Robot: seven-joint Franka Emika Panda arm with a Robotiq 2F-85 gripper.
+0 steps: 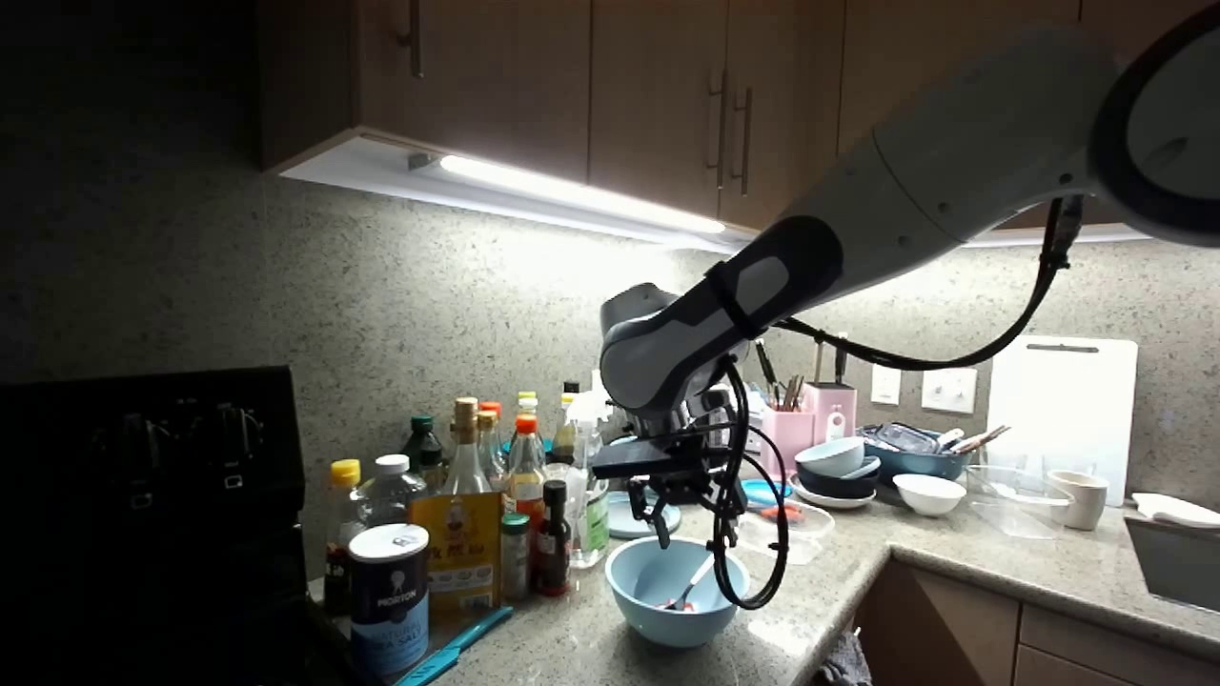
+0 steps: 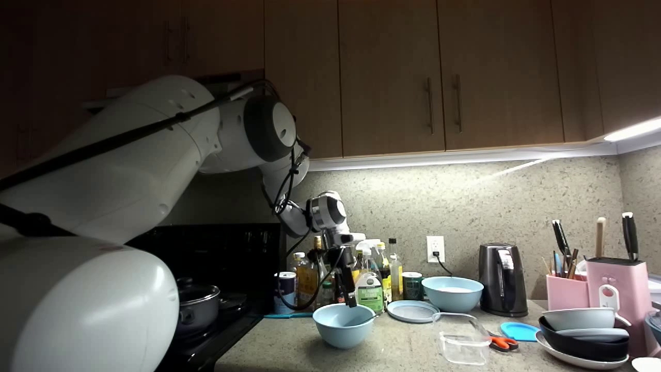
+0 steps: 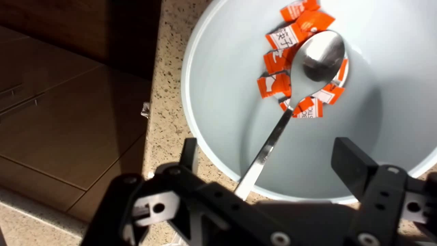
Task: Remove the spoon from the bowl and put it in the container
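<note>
My jaws hang spread wide over the light blue bowl, released. The spoon lies in it, its head over orange-and-white wrappers at the bottom, its handle leaning across the rim on the side nearest me, the end hidden behind my jaws. The bowl stands near the front edge of the bench. In an exterior view my black cable droops in a loop across part of its rim. Farther along, toward the inner corner, I see the clear container, with orange-handled scissors just beside it. Toward the back edge come a pale blue plate and a spray bottle among other bottles, then another blue bowl next to the black kettle; near the back corner stands a pink knife block, with a stack of dishes in front of it.

As for writing, the wrappers give me 筷子 on one and the letters STIC on another. At the end by the stove, the salt can reads MORTON and, lower down, SEA SALT. The spray bottle's green label is too small for me to make out.
</note>
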